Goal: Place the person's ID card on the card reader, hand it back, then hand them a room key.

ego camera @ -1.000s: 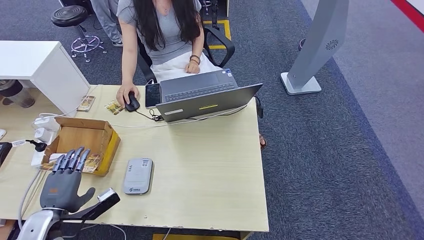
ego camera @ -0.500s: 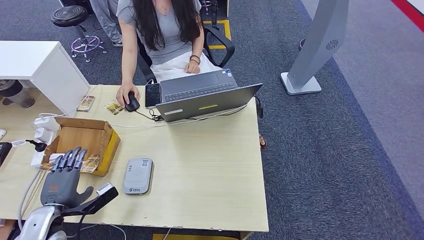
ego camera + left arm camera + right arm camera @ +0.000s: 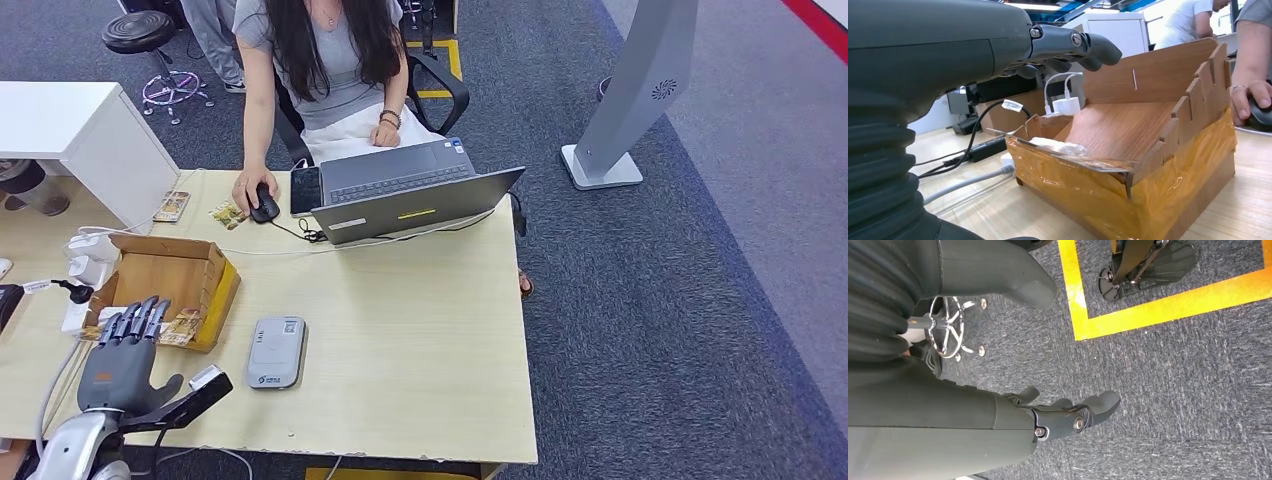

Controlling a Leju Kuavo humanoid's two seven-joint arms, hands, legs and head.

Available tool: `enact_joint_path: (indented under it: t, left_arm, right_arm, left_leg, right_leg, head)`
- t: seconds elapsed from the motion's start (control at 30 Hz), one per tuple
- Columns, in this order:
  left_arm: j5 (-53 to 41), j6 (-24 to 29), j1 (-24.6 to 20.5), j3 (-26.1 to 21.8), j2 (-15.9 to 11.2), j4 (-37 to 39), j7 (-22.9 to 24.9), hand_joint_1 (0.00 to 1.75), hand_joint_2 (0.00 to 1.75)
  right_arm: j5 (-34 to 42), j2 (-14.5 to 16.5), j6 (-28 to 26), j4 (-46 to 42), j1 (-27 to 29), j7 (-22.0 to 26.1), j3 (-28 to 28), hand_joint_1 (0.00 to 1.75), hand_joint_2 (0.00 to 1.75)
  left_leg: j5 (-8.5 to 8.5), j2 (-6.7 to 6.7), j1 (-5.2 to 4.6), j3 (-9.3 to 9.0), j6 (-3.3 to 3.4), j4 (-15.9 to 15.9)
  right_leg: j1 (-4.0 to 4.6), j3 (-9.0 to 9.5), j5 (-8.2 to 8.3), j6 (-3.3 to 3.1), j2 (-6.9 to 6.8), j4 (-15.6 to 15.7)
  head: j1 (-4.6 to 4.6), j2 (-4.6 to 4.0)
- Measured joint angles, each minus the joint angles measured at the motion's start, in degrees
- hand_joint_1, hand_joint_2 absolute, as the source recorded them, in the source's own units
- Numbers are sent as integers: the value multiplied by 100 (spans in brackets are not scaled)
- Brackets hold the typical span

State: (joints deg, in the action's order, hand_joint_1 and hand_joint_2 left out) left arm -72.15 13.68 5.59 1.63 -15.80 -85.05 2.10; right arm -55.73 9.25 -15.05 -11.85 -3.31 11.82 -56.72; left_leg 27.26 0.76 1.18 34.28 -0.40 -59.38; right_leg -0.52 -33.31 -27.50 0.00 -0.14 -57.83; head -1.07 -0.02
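- Left hand (image 3: 122, 362) open, empty, hovering at near left of table (image 3: 420, 330), fingers over cardboard box (image 3: 172, 272) lip.
- Right hand (image 3: 1068, 417) hanging open over carpet.
- Card reader (image 3: 276, 351) just right, bare.
- Best dip slowly, pinch one card (image 3: 182, 326) by its edge.

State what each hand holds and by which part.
Nothing is held. The left hand hovers flat, fingers extended, beside the cardboard box. The right hand hangs over the carpet with nothing in it.

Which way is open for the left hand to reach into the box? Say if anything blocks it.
Probably from above: the left hand hovers open before the box, whose top is open; nothing blocks it.
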Motion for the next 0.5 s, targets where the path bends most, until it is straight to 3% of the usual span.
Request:
enact_joint_path:
  t: [0.5]
  left_arm:
    - [10,27,-126,-115,22,108,48,0,175]
  right_arm:
    - [-51,-25,16,0,-2,0,8,0,175]
  left_leg:
    - [0,-2,0,1,0,0]
  right_leg:
    - [0,0,0,0,-1,0]
  head:
    - [0,0]
